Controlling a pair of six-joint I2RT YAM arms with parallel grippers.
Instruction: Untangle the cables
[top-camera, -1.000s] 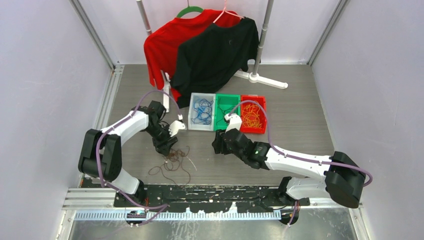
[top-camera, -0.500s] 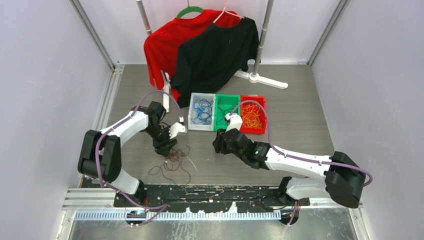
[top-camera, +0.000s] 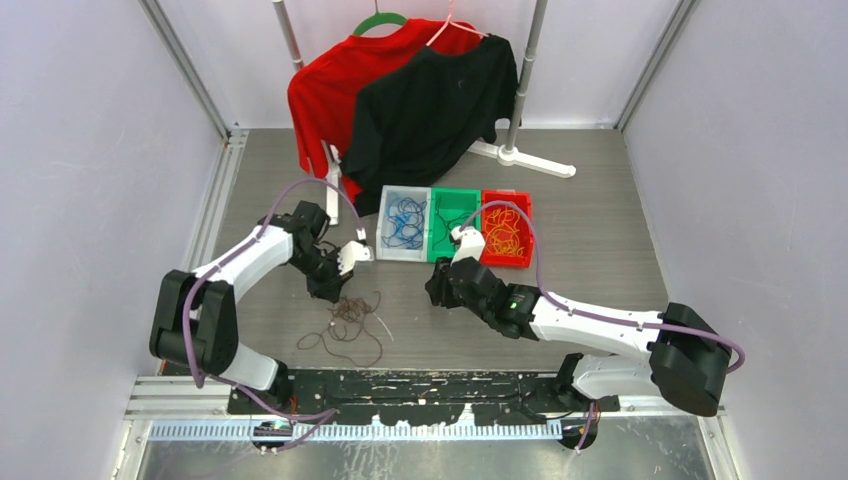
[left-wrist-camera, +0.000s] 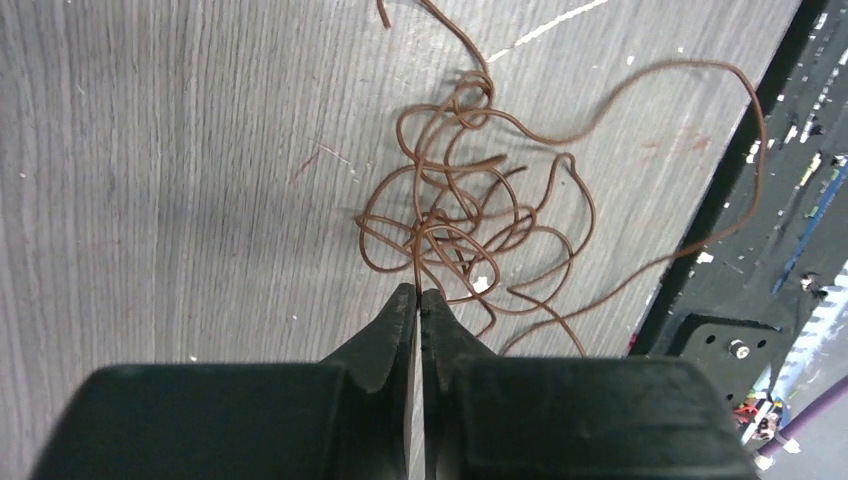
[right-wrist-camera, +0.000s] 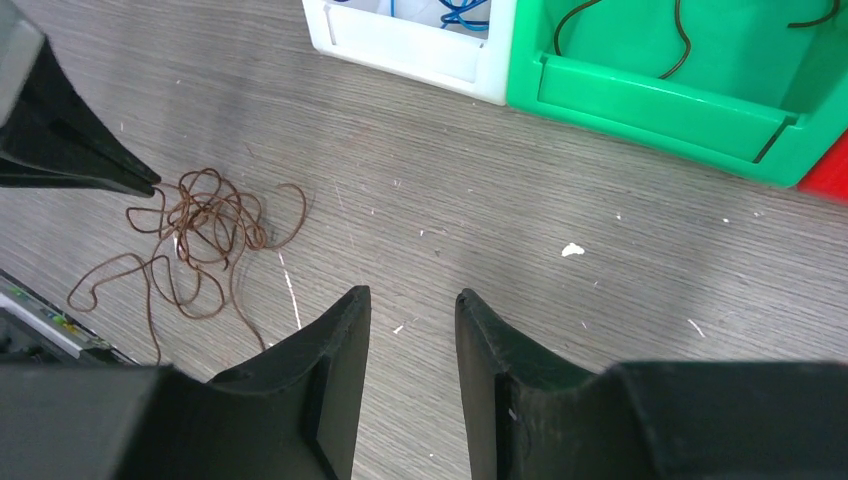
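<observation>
A tangle of thin brown cable (top-camera: 348, 318) lies on the grey table in front of the left arm. In the left wrist view the brown cable (left-wrist-camera: 460, 215) spreads just past my left gripper (left-wrist-camera: 418, 293), which is shut on one strand of it. My left gripper (top-camera: 328, 290) sits at the tangle's far edge. My right gripper (right-wrist-camera: 412, 298) is open and empty over bare table, to the right of the tangle (right-wrist-camera: 200, 230). Blue cables (top-camera: 405, 218) lie in a white bin, yellow-orange cables (top-camera: 506, 238) in a red bin, and dark cables (right-wrist-camera: 683, 40) in a green bin.
The white bin (top-camera: 384, 240), green bin (top-camera: 437, 240) and red bin (top-camera: 526, 215) stand side by side beyond the grippers. A clothes rack with a red shirt (top-camera: 330, 85) and a black shirt (top-camera: 430, 110) stands at the back. The black mounting rail (top-camera: 420, 385) runs along the near edge.
My left gripper has barely moved and has just closed on the brown strand. The right arm has not moved.
</observation>
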